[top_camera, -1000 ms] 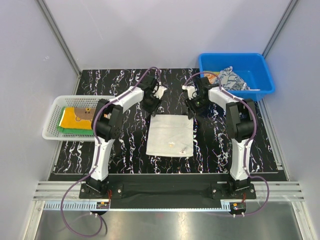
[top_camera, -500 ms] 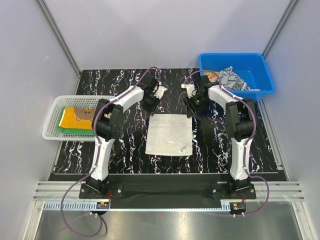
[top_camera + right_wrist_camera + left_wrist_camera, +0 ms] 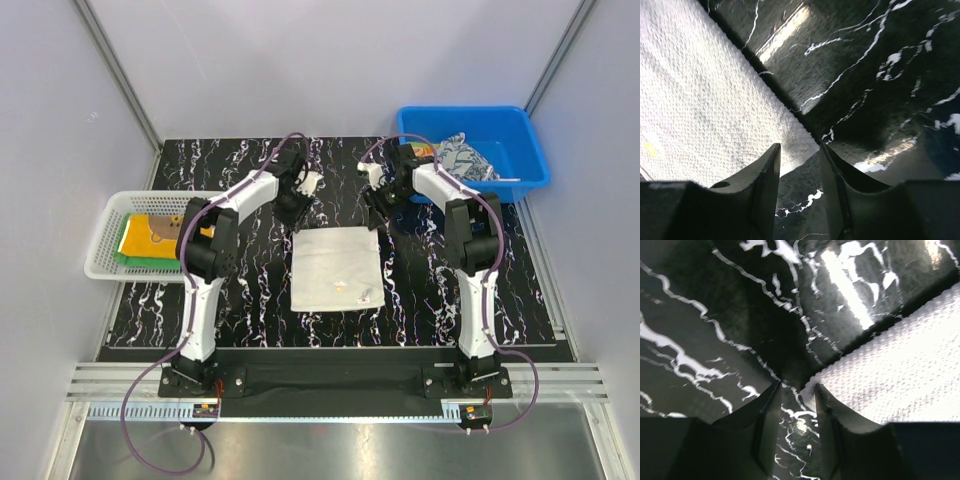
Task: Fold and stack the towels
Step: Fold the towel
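Both far corners of the white towel (image 3: 338, 268), flat at the middle of the black marbled table (image 3: 250, 290), sit right at the tips of the left end effector (image 3: 796, 390) and the right end effector (image 3: 800, 150), each narrowly parted, with pale grey walls on three sides.

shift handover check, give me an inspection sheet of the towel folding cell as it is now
surface: black marbled table, no spills visible
job's things: white towel flat at centre; orange-yellow towel on green towel in white basket; patterned towel in blue bin
clutter: nothing seen
end effectors: left end effector and right end effector open, each at a far corner of the white towel
cables: purple cables looped by the bases, apart from the towels
surroundings: grey walls, metal rail at near edge
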Controlling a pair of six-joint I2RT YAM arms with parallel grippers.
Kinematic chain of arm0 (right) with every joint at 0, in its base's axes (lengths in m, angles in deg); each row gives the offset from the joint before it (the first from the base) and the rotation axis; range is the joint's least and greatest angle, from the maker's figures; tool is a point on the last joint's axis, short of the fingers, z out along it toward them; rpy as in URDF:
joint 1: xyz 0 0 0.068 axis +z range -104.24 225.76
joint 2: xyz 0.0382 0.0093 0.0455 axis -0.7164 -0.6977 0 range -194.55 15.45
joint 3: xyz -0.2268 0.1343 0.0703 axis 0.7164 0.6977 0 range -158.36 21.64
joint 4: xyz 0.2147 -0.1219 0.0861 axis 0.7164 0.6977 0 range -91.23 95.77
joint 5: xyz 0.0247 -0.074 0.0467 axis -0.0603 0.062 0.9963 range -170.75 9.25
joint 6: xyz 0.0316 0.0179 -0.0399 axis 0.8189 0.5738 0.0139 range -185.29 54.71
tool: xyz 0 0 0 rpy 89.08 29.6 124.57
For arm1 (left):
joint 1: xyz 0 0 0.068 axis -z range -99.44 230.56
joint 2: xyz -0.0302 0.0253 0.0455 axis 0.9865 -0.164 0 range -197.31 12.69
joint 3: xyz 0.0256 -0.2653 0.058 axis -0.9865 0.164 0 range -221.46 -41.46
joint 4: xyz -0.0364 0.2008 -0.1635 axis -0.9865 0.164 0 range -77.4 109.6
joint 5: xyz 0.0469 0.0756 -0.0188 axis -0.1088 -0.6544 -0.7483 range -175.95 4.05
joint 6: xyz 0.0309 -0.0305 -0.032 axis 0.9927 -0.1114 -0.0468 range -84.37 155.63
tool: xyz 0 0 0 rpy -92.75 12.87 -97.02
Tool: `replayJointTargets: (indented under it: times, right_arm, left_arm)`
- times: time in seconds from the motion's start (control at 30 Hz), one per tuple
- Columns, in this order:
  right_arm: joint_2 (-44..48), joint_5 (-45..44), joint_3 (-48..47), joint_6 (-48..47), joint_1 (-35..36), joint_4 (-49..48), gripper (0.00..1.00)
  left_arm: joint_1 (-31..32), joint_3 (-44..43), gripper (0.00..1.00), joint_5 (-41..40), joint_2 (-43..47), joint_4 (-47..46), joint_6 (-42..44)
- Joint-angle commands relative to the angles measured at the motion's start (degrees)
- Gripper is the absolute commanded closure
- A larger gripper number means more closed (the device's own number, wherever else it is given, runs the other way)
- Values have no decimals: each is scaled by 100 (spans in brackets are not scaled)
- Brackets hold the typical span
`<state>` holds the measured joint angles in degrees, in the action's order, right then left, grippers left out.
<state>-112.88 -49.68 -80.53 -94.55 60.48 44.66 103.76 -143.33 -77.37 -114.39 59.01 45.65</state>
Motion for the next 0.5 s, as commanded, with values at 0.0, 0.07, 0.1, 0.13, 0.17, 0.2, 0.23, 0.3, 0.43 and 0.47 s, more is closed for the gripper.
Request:
replayJointTargets:
  times: [0.0,0.07,0.1,0.13,0.17,0.2,0.23,0.3,0.43,0.47]
  right_arm:
    - [-174,294,-259,-352,-39,456,57]
    - [-288,408,-347,-405,-31,561,57]
    - [-324,417,-365,-405,-31,562,60]
    - [-402,400,-409,-406,-31,562,63]
    - [-438,400,-444,-423,-39,622,65]
    - [-473,391,-488,-440,-39,649,71]
    - [-526,391,-532,-441,-39,658,72]
    - [-544,409,-541,-484,-39,685,75]
    - [-517,400,-506,-537,-48,667,79]
    - [-517,382,-514,-537,-40,667,79]
  left_arm:
    - [-184,-149,61,-32,378,43,0]
    - [-228,-219,56,82,369,78,96]
    - [-246,-255,55,126,360,87,166]
    - [-246,-342,54,170,343,113,236]
    - [-263,-378,54,249,316,122,324]
    - [-272,-413,53,258,255,148,360]
    - [-272,-535,53,276,211,166,369]
    - [-290,-676,53,460,62,254,456]
    - [-307,-826,53,802,-97,368,545]
    - [-299,-844,53,908,-123,386,580]
